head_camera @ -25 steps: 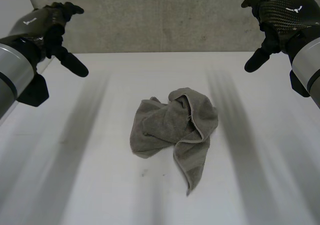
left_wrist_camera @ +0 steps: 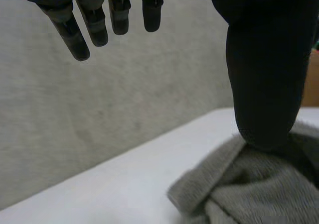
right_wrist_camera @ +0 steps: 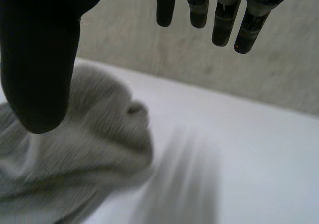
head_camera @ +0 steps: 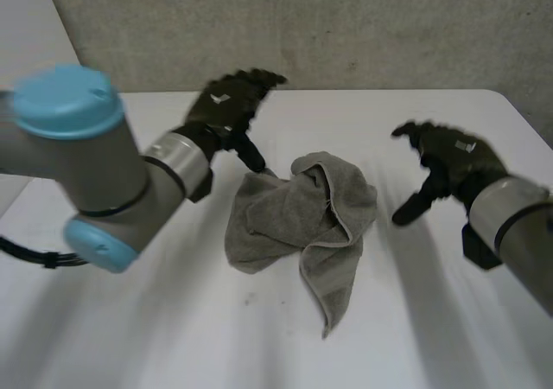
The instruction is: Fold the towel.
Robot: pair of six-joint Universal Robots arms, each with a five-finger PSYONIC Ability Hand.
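Note:
A grey towel [head_camera: 302, 225] lies crumpled in a heap in the middle of the white table [head_camera: 130, 337], one corner trailing toward the near edge. My left hand [head_camera: 229, 105] hovers just behind the heap's far left edge, fingers straight and spread, holding nothing. In the left wrist view its thumb [left_wrist_camera: 264, 84] hangs right above the towel [left_wrist_camera: 249, 189]. My right hand [head_camera: 445, 166] is a little to the right of the heap, open and empty. The right wrist view shows its thumb [right_wrist_camera: 40, 69] over the towel [right_wrist_camera: 84, 149] and its fingers [right_wrist_camera: 219, 15] straight.
A grey wall [head_camera: 346, 26] runs along the table's far edge. My left arm [head_camera: 95, 164] reaches across the table's left half. Bare table surface surrounds the towel on all sides.
Both hands have come down and inward from the far corners toward the towel. The left one is now at its far left edge, the right one beside its right side. The towel has not moved.

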